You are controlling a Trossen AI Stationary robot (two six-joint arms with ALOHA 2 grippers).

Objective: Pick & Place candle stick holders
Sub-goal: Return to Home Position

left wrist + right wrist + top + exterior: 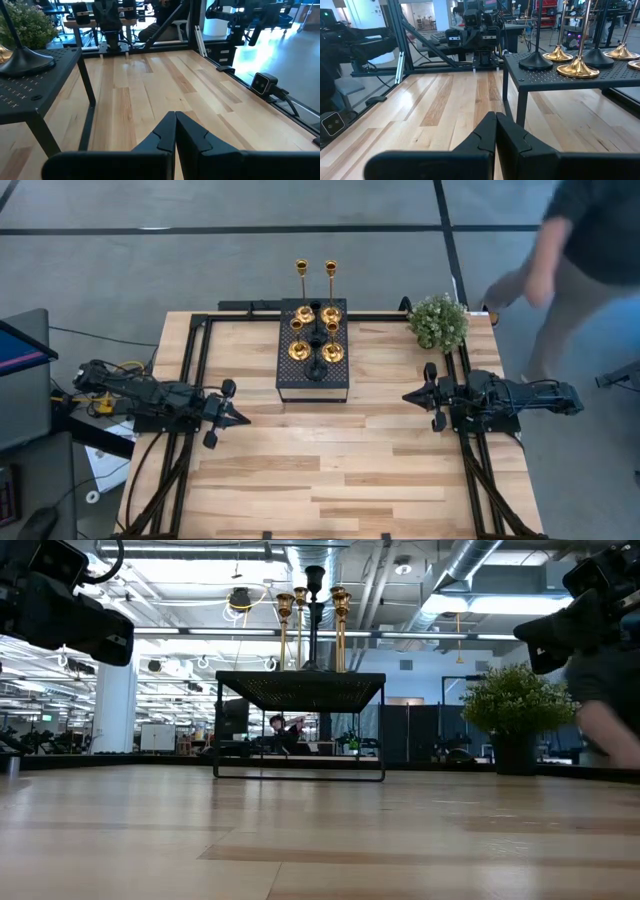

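Left pincer (243, 418) and right pincer (406, 396) are seen closed, nothing gripped, tips turned toward each other over the wooden table (330, 470). Between them, farther back, the candle stick holders (316, 330) are grouped on a black platform (313, 385). Open wood is found between both pincers. A person (580, 240) is seen beyond the right pincer, past the table edge.

We log: bench (330, 470) of pale wood planks, smooth, faint sheen; gold candle stick holders (578, 68) mirror-glossy metal; black pair (536, 61) matt; platform (555, 80) matt, perforated metal.
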